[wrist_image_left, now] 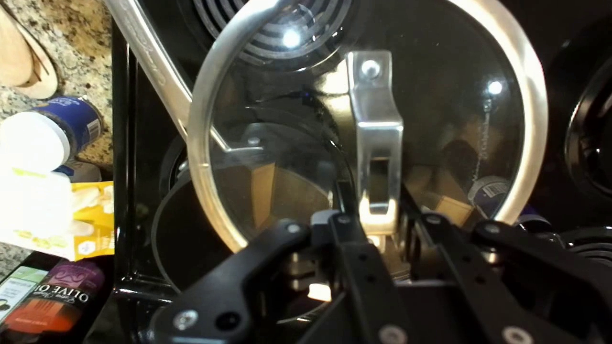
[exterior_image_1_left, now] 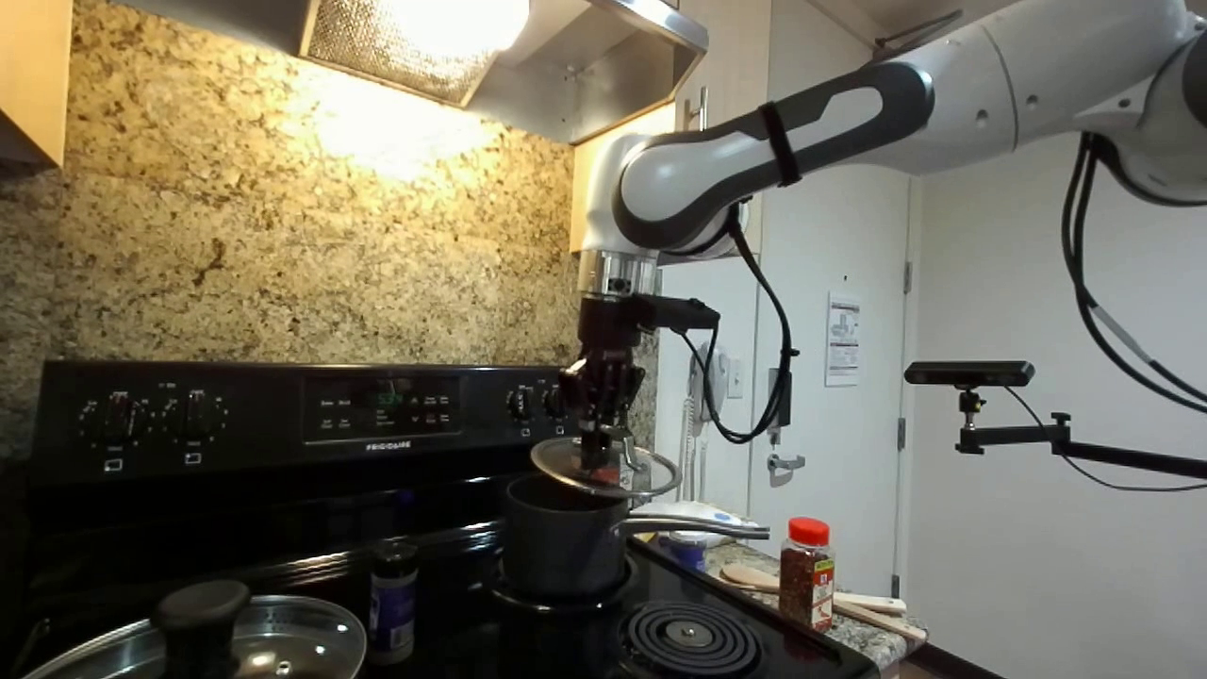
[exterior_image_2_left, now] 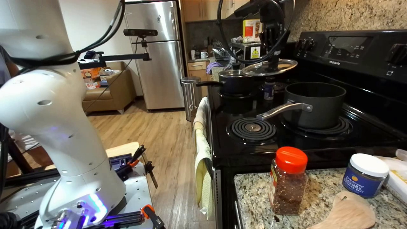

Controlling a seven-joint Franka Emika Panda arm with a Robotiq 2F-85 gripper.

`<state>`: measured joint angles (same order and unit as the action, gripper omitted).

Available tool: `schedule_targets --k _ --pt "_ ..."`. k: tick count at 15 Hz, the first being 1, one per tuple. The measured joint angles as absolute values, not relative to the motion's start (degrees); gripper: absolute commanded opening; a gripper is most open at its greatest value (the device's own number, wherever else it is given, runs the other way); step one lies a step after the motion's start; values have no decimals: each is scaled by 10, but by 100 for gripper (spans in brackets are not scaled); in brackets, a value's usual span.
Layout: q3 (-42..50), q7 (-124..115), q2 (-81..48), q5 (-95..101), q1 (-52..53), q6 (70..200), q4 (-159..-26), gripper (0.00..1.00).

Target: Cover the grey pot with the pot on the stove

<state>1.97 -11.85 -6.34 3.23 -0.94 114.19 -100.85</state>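
The grey pot (exterior_image_1_left: 563,539) stands uncovered on a stove burner in both exterior views (exterior_image_2_left: 314,109), its metal handle (exterior_image_2_left: 279,111) sticking out to the side. My gripper (exterior_image_1_left: 598,441) is shut on the metal handle of a round glass lid (exterior_image_1_left: 556,459) and holds it above the pot's rim height. The lid also shows in an exterior view (exterior_image_2_left: 287,65), apart from the pot and off to its side. In the wrist view the fingers (wrist_image_left: 375,205) flank the lid's handle (wrist_image_left: 380,138); the pot's rim (wrist_image_left: 157,234) lies left of the lid and partly beneath it.
A dark pot with its own glass lid (exterior_image_2_left: 235,85) stands on another burner. A spice bottle (exterior_image_2_left: 269,90) stands between the pots. A coil burner (exterior_image_2_left: 252,128) lies beside the grey pot. The side counter holds a red-capped jar (exterior_image_2_left: 288,181), a white-capped jar (exterior_image_2_left: 365,175) and wooden spoons (exterior_image_1_left: 877,613).
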Motion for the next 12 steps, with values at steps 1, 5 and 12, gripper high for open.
schedule_targets --k 1,5,12 --pt "20 -118 -66 32 -9 1142 -1007 22" --pt "20 -118 -70 32 -9 1142 -1007 5" --pt "31 -119 -109 32 -11 1143 -933 5"
